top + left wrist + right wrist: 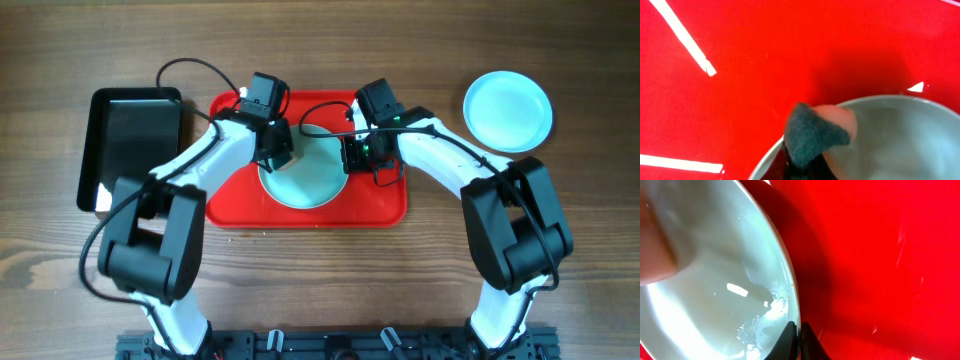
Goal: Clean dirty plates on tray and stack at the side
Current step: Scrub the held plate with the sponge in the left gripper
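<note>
Dirty plate (pixel 305 185) on the tray (pixel 382 206) sits between the claws: right gripper (pixel 351 156) pinching its right rim, left gripper (pixel 279 157) pinching a sponge (pixel 811 135) at its left rim.

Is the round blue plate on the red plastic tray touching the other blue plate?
Apart. Overhead, wooden table lies between the plate on the tray and the other plate.
</note>
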